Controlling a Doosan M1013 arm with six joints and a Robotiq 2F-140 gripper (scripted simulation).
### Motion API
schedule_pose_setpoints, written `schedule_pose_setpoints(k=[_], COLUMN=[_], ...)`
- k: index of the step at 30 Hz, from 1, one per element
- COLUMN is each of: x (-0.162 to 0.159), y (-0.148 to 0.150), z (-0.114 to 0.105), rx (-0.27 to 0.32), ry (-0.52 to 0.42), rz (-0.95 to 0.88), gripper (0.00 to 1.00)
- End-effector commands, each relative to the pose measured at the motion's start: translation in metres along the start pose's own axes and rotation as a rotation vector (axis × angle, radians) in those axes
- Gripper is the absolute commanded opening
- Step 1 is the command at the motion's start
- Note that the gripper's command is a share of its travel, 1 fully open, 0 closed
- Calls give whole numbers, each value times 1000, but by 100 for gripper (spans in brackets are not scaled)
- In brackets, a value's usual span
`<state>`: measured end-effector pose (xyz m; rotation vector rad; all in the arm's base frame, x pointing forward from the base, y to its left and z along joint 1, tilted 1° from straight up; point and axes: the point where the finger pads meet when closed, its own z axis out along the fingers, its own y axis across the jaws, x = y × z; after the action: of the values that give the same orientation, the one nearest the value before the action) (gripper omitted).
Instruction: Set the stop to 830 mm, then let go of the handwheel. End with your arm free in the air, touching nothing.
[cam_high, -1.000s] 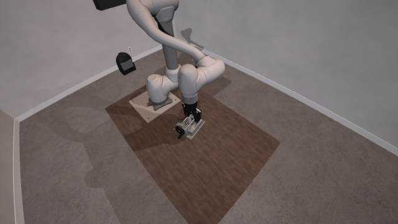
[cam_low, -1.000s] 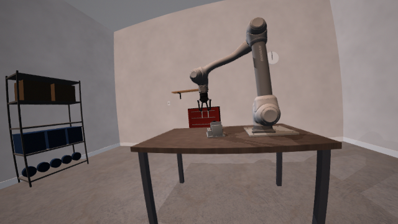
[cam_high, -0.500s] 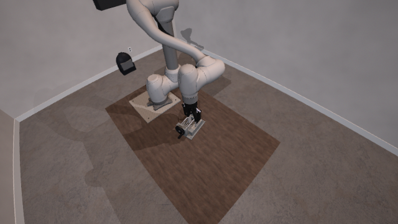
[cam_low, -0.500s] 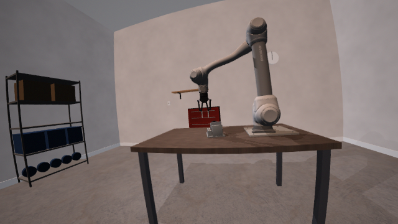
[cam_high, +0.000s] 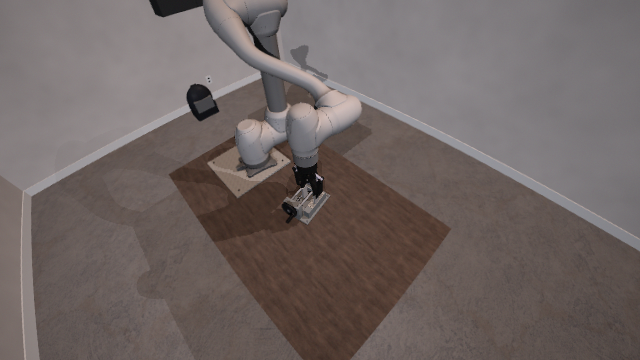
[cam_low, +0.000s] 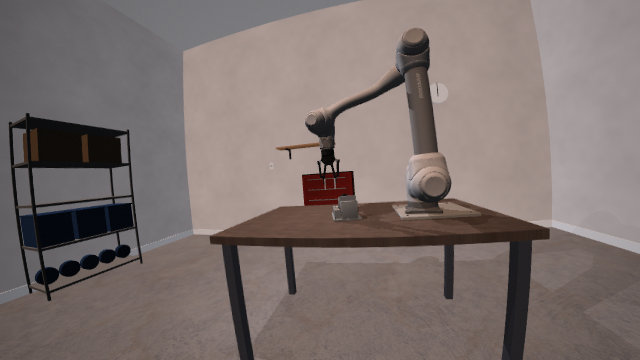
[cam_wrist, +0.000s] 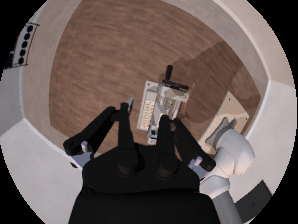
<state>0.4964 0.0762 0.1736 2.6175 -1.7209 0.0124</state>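
The stop fixture (cam_high: 306, 205) is a small grey metal block with rails, standing on the wooden table near the arm's base. Its black handwheel (cam_high: 289, 214) sticks out at one end, sideways to the base. The fixture also shows in the exterior view (cam_low: 346, 208) and in the wrist view (cam_wrist: 164, 102), where the handwheel (cam_wrist: 170, 75) is at its far end. My gripper (cam_high: 314, 189) (cam_low: 328, 175) hangs point-down well above the fixture, clear of the handwheel. Its fingers stand partly apart with nothing between them. The scale reading is too small to tell.
The arm's base plate (cam_high: 248, 169) is bolted to the table behind the fixture. A red tool chest (cam_low: 328, 188) stands beyond the table's far edge. A black shelving rack (cam_low: 75, 200) is far to the left, and a small wall shelf (cam_low: 298, 147) is behind the arm.
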Motion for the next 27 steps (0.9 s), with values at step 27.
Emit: schedule_pose_setpoints(k=[27], x=[95], y=[58], z=[0], rx=[0], ry=[0], rz=[0], gripper=[33])
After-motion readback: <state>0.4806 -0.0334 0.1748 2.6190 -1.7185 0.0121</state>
